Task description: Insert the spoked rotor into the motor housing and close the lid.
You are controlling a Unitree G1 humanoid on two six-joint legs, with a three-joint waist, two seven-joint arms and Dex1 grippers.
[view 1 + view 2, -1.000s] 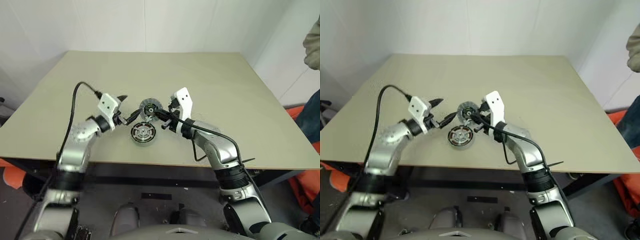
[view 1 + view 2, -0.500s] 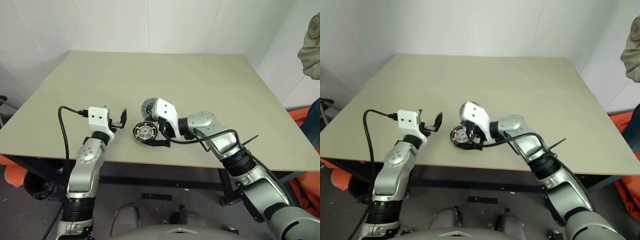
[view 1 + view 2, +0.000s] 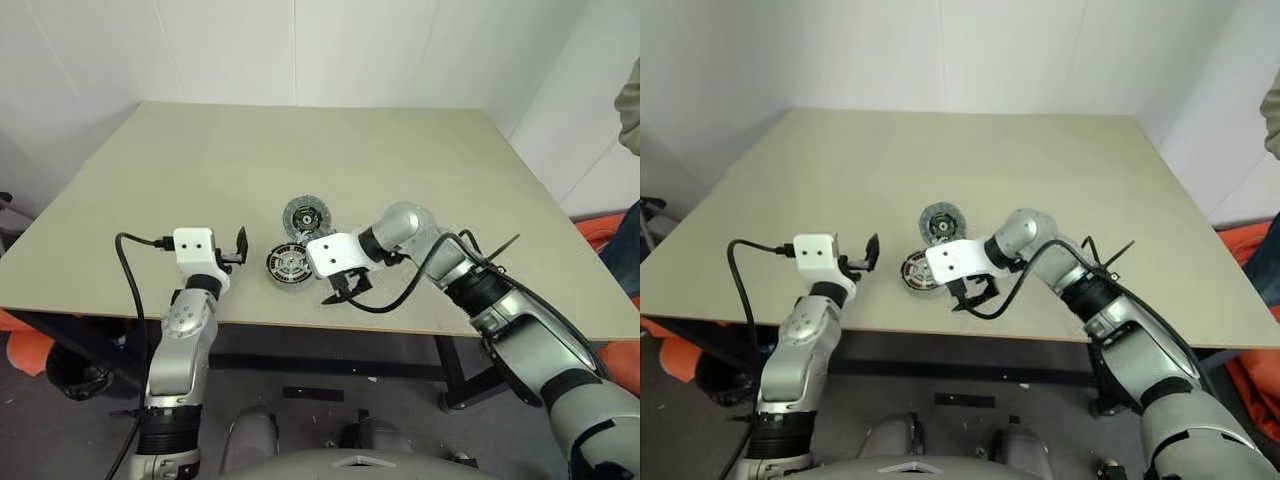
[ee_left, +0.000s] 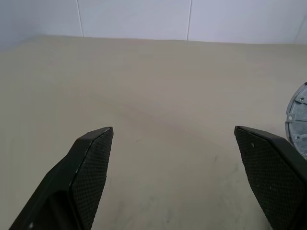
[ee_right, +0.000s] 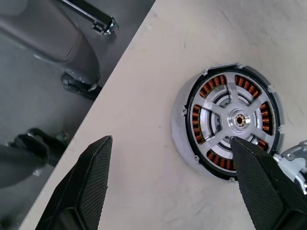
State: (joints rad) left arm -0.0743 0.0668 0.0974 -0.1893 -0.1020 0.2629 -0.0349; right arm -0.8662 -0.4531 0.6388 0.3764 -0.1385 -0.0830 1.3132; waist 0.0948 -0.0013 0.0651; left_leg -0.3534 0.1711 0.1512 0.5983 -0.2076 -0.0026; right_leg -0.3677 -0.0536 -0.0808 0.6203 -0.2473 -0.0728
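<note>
Two round motor parts lay on one table [image 3: 450, 180]: one motor housing [image 3: 289, 266] with copper windings near the front edge, and one pale lid [image 3: 305, 215] just behind the housing. Two grippers flanked the housing.

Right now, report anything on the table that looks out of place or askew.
Nothing damaged or spilled. The motor housing, with the spoked rotor seated level in it, lies close to the table's front edge. The lid lies flat just behind it, not yet fitted.
</note>
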